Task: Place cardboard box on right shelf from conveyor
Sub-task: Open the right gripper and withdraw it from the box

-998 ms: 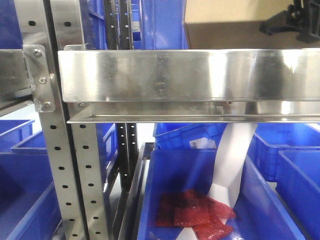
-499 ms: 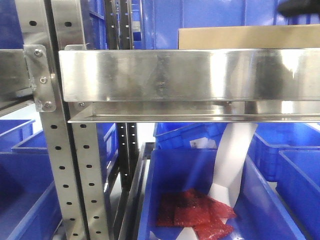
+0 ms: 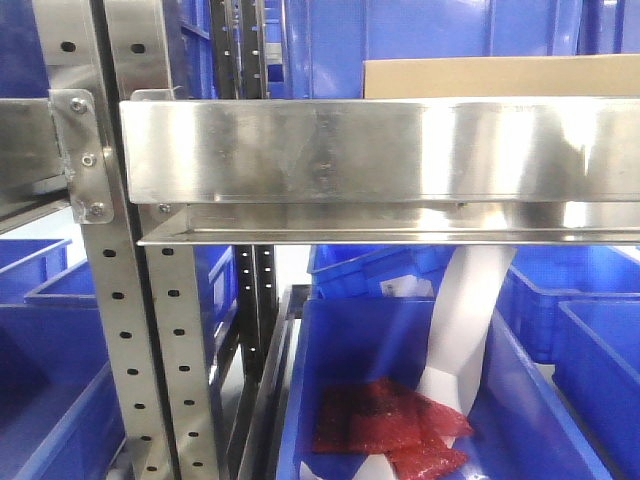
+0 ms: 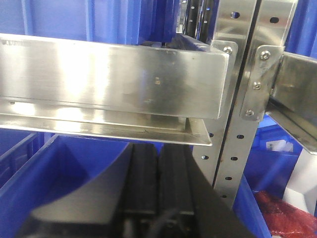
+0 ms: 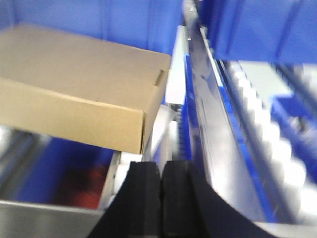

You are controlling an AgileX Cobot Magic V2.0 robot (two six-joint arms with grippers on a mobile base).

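Cardboard box (image 3: 500, 77) lay flat on the right shelf (image 3: 380, 150), one plain tan slab with smooth, unmarked faces, only its upper strip showing above the shelf's broad front lip in the front view. In the right wrist view the same box (image 5: 74, 84) showed sharp corrugated edges, a small slot at one corner and a matte top face, and nothing gripped it. The shelf was polished stainless steel, mirror-bright and streaked with glare, bolted through a bracket with three screws to perforated steel uprights (image 3: 130, 330); two such uprights stood side by side, each with a single column of round holes.

The right end effector (image 5: 161, 198) sat just below and in front of the box, its two black fingers pressed together with only a thin seam between them, empty. The left end effector (image 4: 157, 183) hung beneath another steel shelf lip (image 4: 114, 79), its two black fingers likewise together and holding nothing.

Under the right shelf stood glossy blue plastic bins (image 3: 340, 380), several of them. The nearest held crinkled red packets (image 3: 385, 430), about three overlapping, and one white curved sheet (image 3: 465, 320) leaning upright against its inner wall.
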